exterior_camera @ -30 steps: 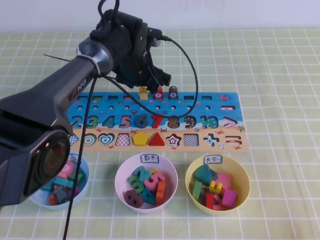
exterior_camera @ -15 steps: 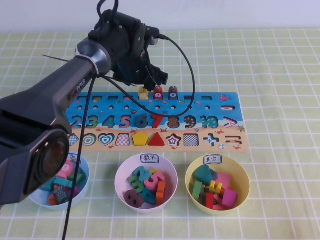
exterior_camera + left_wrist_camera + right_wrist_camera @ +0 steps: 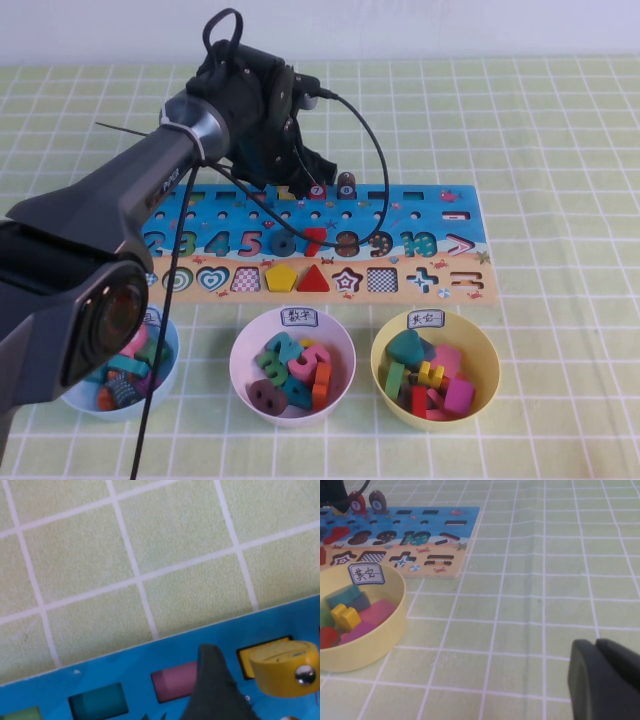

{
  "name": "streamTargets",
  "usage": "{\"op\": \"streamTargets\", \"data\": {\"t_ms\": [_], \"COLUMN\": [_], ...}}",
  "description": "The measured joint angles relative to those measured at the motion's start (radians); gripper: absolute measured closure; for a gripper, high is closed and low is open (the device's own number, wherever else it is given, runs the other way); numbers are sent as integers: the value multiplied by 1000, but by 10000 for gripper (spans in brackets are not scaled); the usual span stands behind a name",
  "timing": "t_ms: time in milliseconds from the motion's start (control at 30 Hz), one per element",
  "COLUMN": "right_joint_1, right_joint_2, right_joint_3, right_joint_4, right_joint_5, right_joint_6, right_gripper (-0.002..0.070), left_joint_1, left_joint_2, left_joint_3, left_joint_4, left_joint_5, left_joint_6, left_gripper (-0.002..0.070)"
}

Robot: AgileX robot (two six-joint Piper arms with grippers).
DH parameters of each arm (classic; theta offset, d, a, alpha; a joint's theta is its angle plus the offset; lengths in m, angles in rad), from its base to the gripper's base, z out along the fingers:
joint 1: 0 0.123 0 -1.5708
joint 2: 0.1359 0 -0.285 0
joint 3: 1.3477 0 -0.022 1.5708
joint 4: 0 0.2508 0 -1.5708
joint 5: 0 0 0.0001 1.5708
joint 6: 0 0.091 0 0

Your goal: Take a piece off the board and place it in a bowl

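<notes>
The left pincer (image 3: 295,182) has come down since the earlier frames — it now sits right over the far edge of the board (image 3: 420,215), covering the spot where the yellow piece (image 3: 285,667) stood in plain sight half a second ago. From above only a sliver of yellow shows under the dark fingers, just beside the red peg (image 3: 318,189) and the brown peg (image 3: 346,183), which have not shifted. The left wrist view shows one dark fingertip (image 3: 215,680) beside the piece, with a gap between them; the piece is in its slot on the board, so the pincer looks parted around it — not yet clenched.

The light blue bowl (image 3: 165,375) stays near the robot, partly hidden by the left arm, with the pink-white bowl (image 3: 245,345) and yellow bowl (image 3: 485,350) alongside.

The right pincer (image 3: 605,680) hovers low over the checked surface (image 3: 530,605), well apart from the board; its fingers appear pressed together.
</notes>
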Motion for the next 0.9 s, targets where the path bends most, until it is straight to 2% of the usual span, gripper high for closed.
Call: {"op": "streamTargets", "data": {"t_ms": [267,600,900], "right_joint_1": [0,0,0], "right_joint_2": [0,0,0], "right_joint_3": [0,0,0], "right_joint_4": [0,0,0], "right_joint_5": [0,0,0], "right_joint_6": [0,0,0], "right_gripper": [694,694,694], "left_joint_1": [0,0,0], "left_joint_2": [3,5,11], "left_joint_3": [0,-4,-92], "left_joint_4": [-2,-2,34], "left_joint_5": [-6,-7,36], "left_joint_6": [0,0,0], "left_gripper": [468,468,468]}}
